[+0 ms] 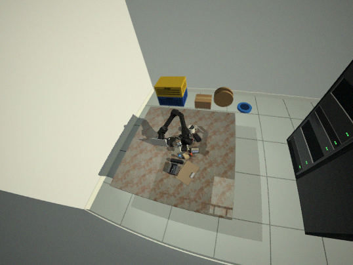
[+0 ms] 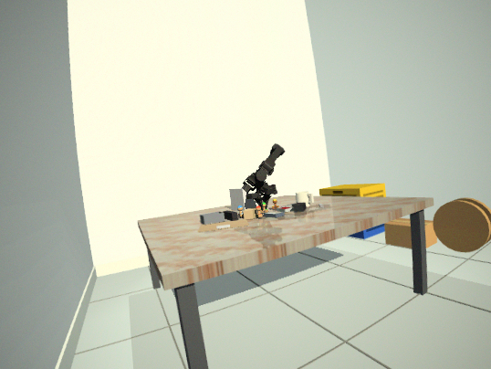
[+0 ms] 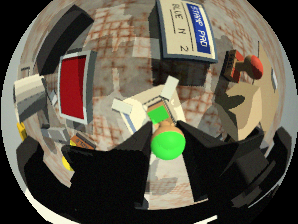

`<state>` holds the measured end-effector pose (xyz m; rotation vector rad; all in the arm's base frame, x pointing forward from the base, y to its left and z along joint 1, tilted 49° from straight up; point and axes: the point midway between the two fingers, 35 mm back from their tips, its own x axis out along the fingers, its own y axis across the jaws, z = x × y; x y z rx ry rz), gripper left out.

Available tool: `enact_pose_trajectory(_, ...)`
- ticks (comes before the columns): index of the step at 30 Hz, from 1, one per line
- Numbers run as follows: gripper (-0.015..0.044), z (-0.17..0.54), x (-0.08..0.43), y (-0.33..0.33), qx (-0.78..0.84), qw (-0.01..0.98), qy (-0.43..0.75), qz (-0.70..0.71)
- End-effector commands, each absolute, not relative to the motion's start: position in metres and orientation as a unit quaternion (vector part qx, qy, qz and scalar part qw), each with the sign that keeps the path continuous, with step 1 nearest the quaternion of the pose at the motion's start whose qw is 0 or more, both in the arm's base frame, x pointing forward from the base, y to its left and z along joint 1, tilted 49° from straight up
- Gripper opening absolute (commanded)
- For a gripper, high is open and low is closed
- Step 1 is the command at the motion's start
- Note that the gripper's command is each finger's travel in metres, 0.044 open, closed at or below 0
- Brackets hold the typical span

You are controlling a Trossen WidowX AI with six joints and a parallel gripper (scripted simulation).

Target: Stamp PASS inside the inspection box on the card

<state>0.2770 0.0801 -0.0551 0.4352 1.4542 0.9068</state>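
Observation:
My gripper (image 3: pixel 164 124) is shut on the green-knobbed stamp (image 3: pixel 168 144) (image 2: pixel 264 205), knob towards the wrist camera. A green patch shows on the stamp's block. The block is over the pale card (image 3: pixel 142 99) in the wrist view; whether it touches the card cannot be told. The stamp hides part of the card, and the inspection box and any print cannot be made out. Two small white blocks lie at the card's edges. The pad labelled STAMP PAD BLUE (image 3: pixel 182 30) (image 1: pixel 194 151) is beyond the card. A pad with a red face (image 3: pixel 73 87) is at the left.
A red-knobbed stamp (image 3: pixel 253 66) stands at the right beside a tan block (image 3: pixel 246 107). A yellow-knobbed stamp (image 3: pixel 67 162) is at the lower left. A blue-knobbed stamp (image 2: pixel 240 208), a cardboard sheet (image 1: pixel 187 172), a dark device (image 1: pixel 173 168) and a white mug (image 2: pixel 301 198) are also on the bench.

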Motion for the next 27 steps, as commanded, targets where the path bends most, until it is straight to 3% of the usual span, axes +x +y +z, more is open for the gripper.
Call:
enact_pose_trajectory(1,0.0,-0.0561,0.276,0.0824,0.194,0.632,0.637,0.397)
enact_pose_trajectory(27,0.0,-0.0576,0.2756,0.084,0.194,0.632,0.637,0.397)
